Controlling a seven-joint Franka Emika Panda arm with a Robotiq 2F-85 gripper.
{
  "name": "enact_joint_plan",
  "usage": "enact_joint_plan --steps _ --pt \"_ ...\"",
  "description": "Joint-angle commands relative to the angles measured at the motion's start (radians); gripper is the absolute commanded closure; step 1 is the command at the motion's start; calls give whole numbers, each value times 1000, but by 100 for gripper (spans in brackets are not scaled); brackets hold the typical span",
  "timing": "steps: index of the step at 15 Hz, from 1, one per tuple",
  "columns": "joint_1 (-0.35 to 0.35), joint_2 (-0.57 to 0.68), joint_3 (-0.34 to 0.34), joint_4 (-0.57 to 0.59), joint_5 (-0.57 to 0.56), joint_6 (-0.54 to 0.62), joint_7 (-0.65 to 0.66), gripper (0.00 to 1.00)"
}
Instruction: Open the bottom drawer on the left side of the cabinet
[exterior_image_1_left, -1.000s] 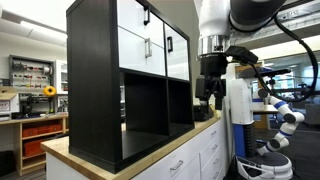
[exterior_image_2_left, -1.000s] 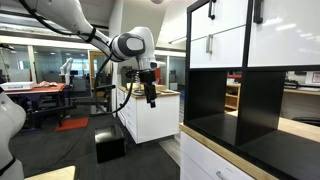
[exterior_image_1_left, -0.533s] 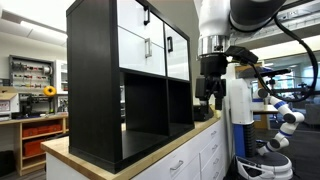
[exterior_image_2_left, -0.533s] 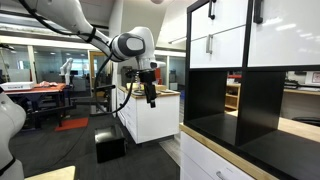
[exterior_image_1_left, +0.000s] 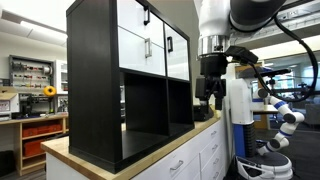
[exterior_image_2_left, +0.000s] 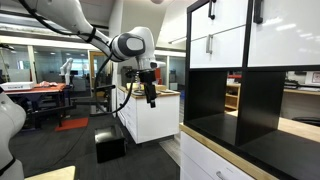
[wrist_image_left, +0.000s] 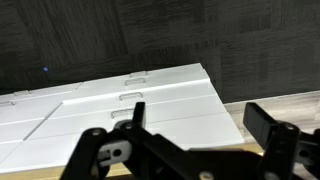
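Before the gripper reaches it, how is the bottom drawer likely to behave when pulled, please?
The bottom drawer looks rigid and flat-fronted, so it should probably slide without flexing. Its silver handle is small, so a grip might slip off. The cabinet stands tall on the counter, so a hard pull could rock it.

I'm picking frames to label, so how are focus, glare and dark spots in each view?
Wrist view: the gripper is a dark, soft-edged foreground shape; the white drawer fronts behind look sharper. In an exterior view the cabinet side reads as near-featureless black against a bright room. In an exterior view the cabinet is cropped by the frame edge; the gripper is small but clear.
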Motion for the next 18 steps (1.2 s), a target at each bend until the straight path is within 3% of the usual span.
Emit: enact_joint_plan --steps 1,11,14,18 --pt "9 -18 -8 38 -41 -6 2 0" --pt "6 -54 -2 57 -76 15 1 0" --pt "1 -57 -1 115 -141 60 1 0" --pt "8 -47 -5 125 -120 37 1 0"
